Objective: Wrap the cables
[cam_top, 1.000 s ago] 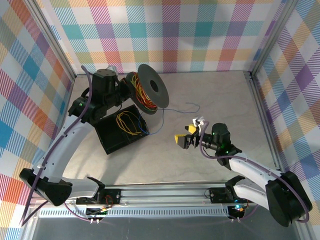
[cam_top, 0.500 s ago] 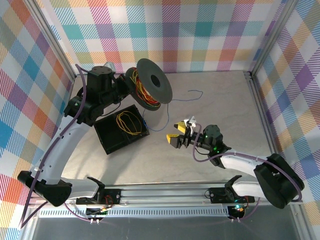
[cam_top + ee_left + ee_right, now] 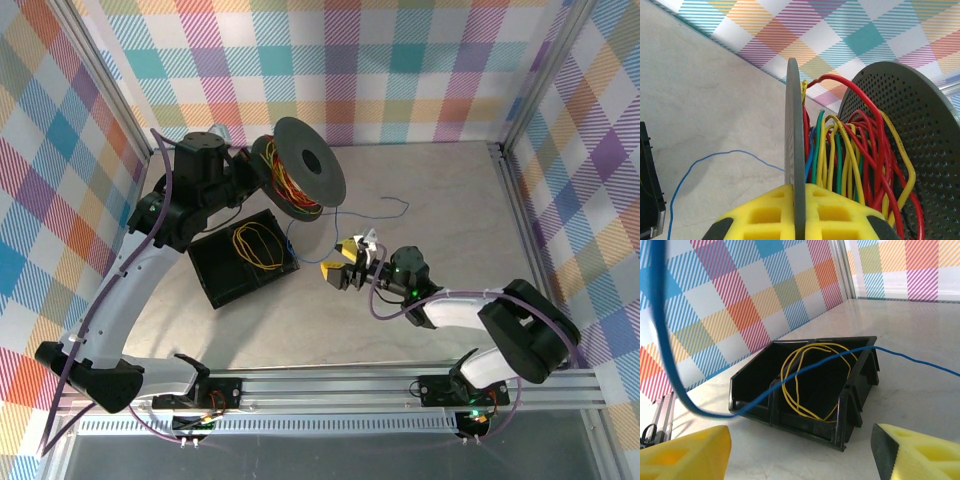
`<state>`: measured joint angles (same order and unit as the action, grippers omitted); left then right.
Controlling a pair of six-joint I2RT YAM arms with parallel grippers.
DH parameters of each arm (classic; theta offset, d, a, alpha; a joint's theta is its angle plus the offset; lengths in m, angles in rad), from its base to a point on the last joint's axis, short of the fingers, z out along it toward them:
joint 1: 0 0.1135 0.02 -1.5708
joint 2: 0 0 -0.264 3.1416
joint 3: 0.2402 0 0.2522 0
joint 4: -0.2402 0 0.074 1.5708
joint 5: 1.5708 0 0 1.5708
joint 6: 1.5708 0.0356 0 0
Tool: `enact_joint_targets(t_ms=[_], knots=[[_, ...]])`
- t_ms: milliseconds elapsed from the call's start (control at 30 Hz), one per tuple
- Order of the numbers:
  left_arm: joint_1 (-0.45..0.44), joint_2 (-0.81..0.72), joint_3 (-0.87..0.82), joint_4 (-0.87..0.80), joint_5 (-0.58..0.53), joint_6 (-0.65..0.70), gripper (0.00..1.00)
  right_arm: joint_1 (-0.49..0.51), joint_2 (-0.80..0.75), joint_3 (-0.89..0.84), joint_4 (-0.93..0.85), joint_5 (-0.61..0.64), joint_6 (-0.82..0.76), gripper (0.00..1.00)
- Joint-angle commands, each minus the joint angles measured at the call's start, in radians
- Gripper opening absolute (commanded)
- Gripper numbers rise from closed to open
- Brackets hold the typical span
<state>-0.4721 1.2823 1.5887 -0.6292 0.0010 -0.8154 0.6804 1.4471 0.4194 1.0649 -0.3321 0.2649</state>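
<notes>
left gripper (image 3: 795, 212) clamped on flange of grey spool (image 3: 792, 125), red, yellow and green cables (image 3: 850, 150) wound on spool, blue cable (image 3: 920, 361) trailed over table (image 3: 450, 200) past black bin (image 3: 805, 422), yellow cable loop (image 3: 785, 375) laid in bin, right gripper (image 3: 800, 452) pads seen wide apart near blue cable

my body | left arm (image 3: 115, 300) rises from the rail's (image 3: 330, 385) left part, right arm (image 3: 450, 312) from its right: white shells, black joints | lilac cable (image 3: 168, 185) along each | black bases (image 3: 100, 382) by the rail, green light (image 3: 470, 413) there | right gripper (image 3: 800, 450): yellow foam pads (image 3: 685, 455)
</notes>
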Motion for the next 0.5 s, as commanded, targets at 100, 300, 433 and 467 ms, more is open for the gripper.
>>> enact_joint_targets(t_ms=[100, 300, 433, 467], knots=[[0.006, -0.043, 0.06, 0.16, 0.016, -0.032, 0.0, 0.011, 0.038, 0.053, 0.088, -0.021, 0.012, 0.74], [0.007, -0.039, 0.054, 0.163, 0.013, -0.027, 0.0, 0.019, 0.054, 0.039, 0.104, -0.03, 0.014, 0.74], [0.006, -0.037, 0.056, 0.161, 0.01, -0.023, 0.0, 0.025, 0.046, 0.026, 0.083, -0.037, 0.002, 0.73], [0.007, -0.037, 0.056, 0.161, 0.01, -0.022, 0.0, 0.025, 0.04, 0.015, 0.078, -0.04, -0.004, 0.73]])
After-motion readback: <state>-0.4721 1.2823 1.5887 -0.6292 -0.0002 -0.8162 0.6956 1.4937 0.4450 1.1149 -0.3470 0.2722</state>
